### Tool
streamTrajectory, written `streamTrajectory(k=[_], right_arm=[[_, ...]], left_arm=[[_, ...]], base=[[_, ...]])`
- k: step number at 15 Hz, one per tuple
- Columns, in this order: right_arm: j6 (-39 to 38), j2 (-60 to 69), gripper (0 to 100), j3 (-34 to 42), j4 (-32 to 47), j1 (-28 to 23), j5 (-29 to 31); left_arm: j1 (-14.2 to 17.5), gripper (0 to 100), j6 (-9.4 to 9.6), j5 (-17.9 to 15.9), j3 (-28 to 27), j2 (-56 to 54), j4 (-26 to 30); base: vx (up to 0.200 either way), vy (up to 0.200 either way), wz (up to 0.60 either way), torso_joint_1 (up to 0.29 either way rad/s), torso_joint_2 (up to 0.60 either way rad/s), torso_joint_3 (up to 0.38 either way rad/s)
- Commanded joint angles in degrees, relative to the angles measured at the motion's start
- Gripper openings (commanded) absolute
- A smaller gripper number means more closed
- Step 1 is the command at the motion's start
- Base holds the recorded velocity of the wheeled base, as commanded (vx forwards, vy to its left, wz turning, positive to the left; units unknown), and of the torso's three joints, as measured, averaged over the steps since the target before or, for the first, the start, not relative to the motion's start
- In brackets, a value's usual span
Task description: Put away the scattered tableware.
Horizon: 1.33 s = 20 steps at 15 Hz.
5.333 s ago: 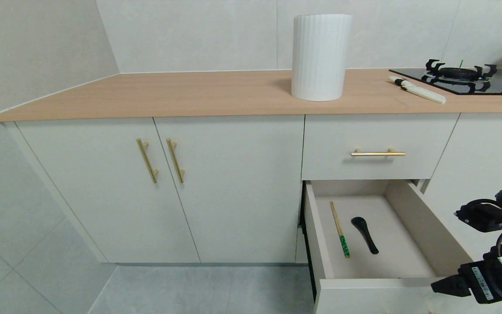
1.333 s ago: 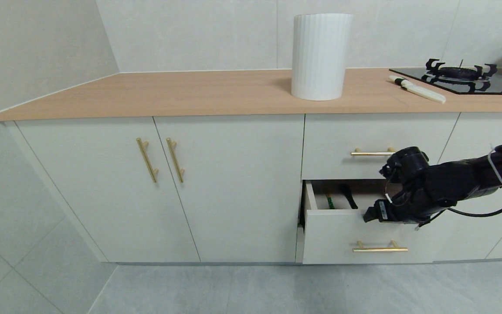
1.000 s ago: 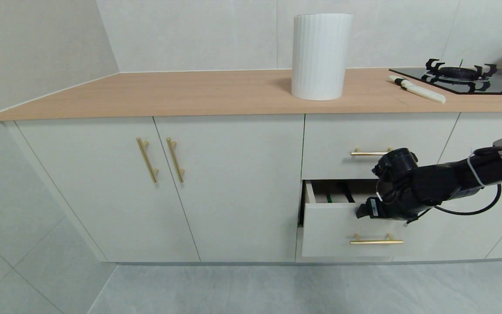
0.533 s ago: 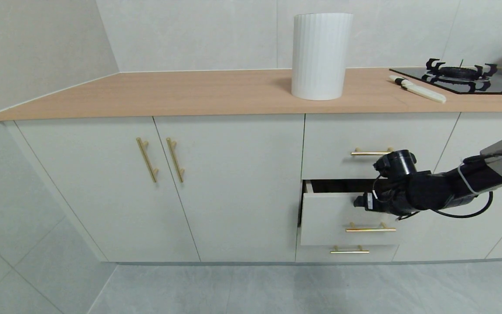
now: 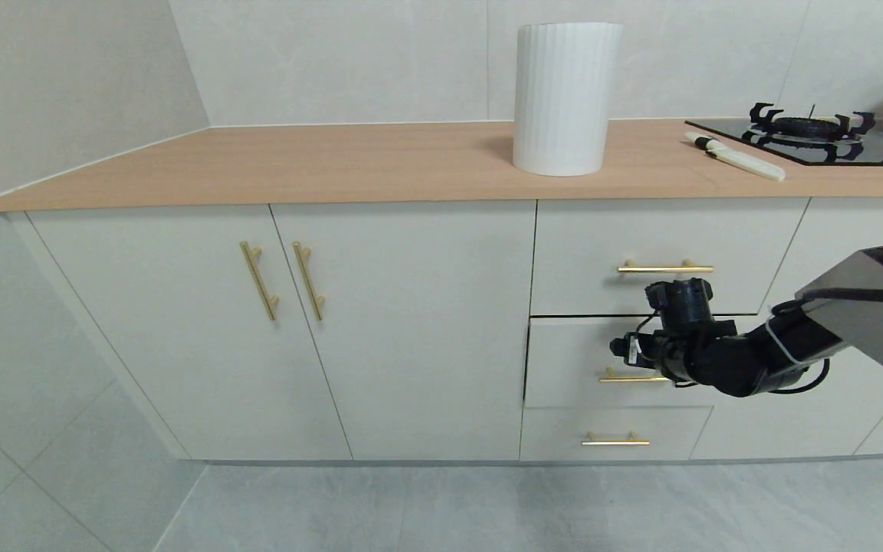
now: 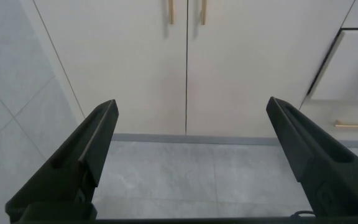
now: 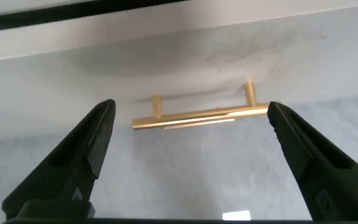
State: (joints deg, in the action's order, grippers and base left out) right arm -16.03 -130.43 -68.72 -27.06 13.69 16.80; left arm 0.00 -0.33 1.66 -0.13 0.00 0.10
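Cream cupboard doors (image 5: pixel 273 330) occupy the left of the unit. The left gripper (image 6: pixel 189 106) hangs low in front of them, fingers spread wide with nothing between them. A wood-toned countertop (image 5: pixel 334 165) runs above, with a ribbed white canister (image 5: pixel 564 100) standing right of centre. Below the canister, the middle drawer (image 5: pixel 564 356) sits almost flush in its stack, with a dark slit showing along its left edge. Any contents are hidden behind the front. The right gripper (image 5: pixel 625 349) is against that front just above the brass handle (image 7: pixel 201 116), fingers wide apart and holding nothing. To the right, a pale utensil (image 5: pixel 733 157), knife-like, lies on the countertop beside the hob (image 5: pixel 809 134), not yet put away. Risks: the contact point looks roughly centred on the front, but an uneven push could still rack the drawer and leave the slit unclosed. The spread fingers are close to the handle, so a careless retreat could hook it and drag the drawer out. The utensil by the hob could be overlooked if the drawer is treated as finished. Writing: a small white label (image 5: pixel 631 346) on the right gripper, too small to read; nothing else legible.
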Motion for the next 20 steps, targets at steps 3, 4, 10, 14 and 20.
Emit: streamTrajectory(k=[3,4,10,14,20], right_arm=[[0.30,-4.57,100,0.08,-7.83,1.43,3.68],[0.30,-5.01,100,-0.10,-9.06,1.43,3.77],[0.21,-8.35,100,-3.79,-11.70,0.99,6.49],[0.12,-8.79,100,-4.93,-11.70,0.37,6.93],[-0.49,-9.58,100,-7.04,-11.70,-0.42,8.34]], left_arm=[[0.00,100,-0.02,0.01,-0.04,0.00,-0.01],[0.00,100,-0.02,0.01,-0.04,0.00,-0.01],[0.00,100,-0.02,0.10,-0.04,0.00,-0.01],[0.00,100,-0.02,0.01,-0.04,0.00,-0.01],[0.00,100,-0.02,0.01,0.05,0.00,-0.01]], base=[[0.000,0.000,0.00,0.000,0.00,0.000],[0.000,0.000,0.00,0.000,0.00,0.000],[0.000,0.000,0.00,0.000,0.00,0.000],[0.000,0.000,0.00,0.000,0.00,0.000],[0.000,0.000,0.00,0.000,0.00,0.000]])
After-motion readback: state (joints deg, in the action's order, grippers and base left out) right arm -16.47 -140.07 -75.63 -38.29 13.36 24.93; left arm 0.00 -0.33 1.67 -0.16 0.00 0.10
